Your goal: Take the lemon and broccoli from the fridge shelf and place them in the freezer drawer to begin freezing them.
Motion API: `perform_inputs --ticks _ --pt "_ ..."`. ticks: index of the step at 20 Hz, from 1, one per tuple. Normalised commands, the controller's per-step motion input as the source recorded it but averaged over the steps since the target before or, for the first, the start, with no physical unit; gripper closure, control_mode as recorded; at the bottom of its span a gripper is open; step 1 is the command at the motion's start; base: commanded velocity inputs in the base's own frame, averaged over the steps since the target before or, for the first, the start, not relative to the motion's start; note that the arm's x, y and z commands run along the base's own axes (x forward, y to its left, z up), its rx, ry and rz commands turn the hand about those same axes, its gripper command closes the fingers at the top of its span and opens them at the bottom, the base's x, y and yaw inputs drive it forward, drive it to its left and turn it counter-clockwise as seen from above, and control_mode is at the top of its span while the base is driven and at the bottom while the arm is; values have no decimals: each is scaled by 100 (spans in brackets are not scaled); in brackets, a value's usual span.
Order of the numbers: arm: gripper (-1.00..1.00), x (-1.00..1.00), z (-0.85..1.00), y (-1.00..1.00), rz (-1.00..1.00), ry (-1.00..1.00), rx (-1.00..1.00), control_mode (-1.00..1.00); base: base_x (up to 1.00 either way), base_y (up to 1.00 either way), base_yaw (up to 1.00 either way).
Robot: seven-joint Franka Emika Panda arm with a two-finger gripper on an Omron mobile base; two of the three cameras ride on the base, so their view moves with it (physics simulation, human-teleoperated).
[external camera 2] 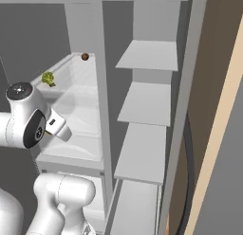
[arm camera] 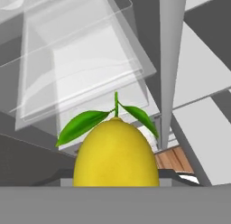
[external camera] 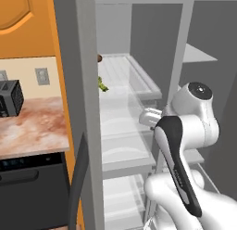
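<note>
Standing open, the fridge shows its translucent fridge shelf stack, with the white arm raised in front of it. Broccoli lies on an upper shelf at its left edge, and a small brown round item sits at the back edge. The lemon, stem and leaves up, sits close against the pincer, seemingly held half-open around it.

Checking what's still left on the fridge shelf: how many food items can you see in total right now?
3. The lemon sits right at the gripper in the hand view; the broccoli lies on the fridge shelf; a small brown item sits at that shelf's back. More may be hidden.
</note>
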Motion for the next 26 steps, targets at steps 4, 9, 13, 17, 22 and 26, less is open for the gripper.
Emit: perform_inputs --ticks 4,9,13,17,22,26 --pt "100 0 0 0 0 0 0 100 -41 10 -10" --pt "100 0 0 0 0 0 0 100 -30 18 -21" --pt "100 0 0 0 0 0 0 100 -26 31 -27" --pt "100 0 0 0 0 0 0 100 -29 33 -30" --pt "100 0 0 0 0 0 0 100 -48 28 -28" --pt "100 0 0 0 0 0 0 100 -49 25 -25"
